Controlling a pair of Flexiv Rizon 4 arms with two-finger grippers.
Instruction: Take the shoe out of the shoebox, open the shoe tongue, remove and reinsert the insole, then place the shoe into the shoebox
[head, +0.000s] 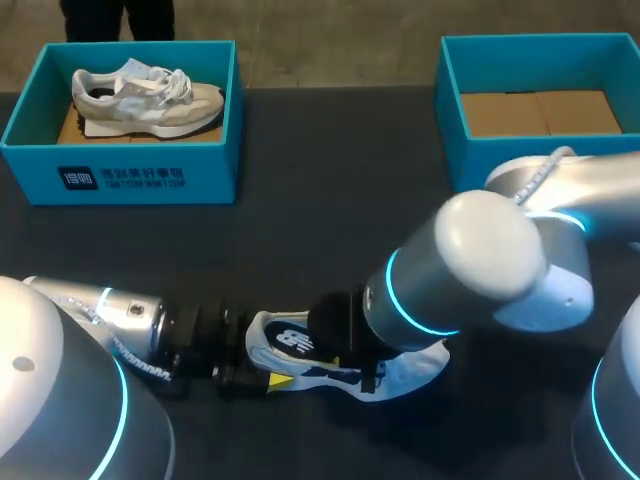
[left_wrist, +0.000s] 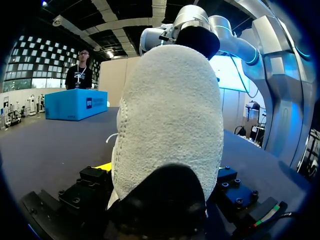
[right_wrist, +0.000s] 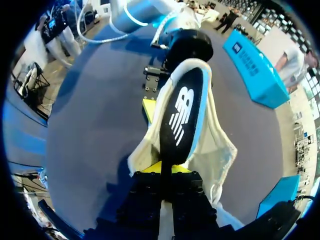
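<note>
Shoe (head: 420, 368) on table (head: 330, 230), heel clamped in left gripper (head: 262, 380); right gripper (right_wrist: 167, 169) pinches the half-seated insole (right_wrist: 182, 117); insole step apparently underway, next slide it lengthwise, heel steadied.

A robotics lab: a silver left arm (head: 100, 305) and right arm (head: 480, 270) with glowing blue rings over a wide dark matte table (head: 330, 200). One open teal cardboard shoebox (head: 120, 175) sits at eleven o'clock, another teal shoebox (head: 450, 90) at one.
</note>
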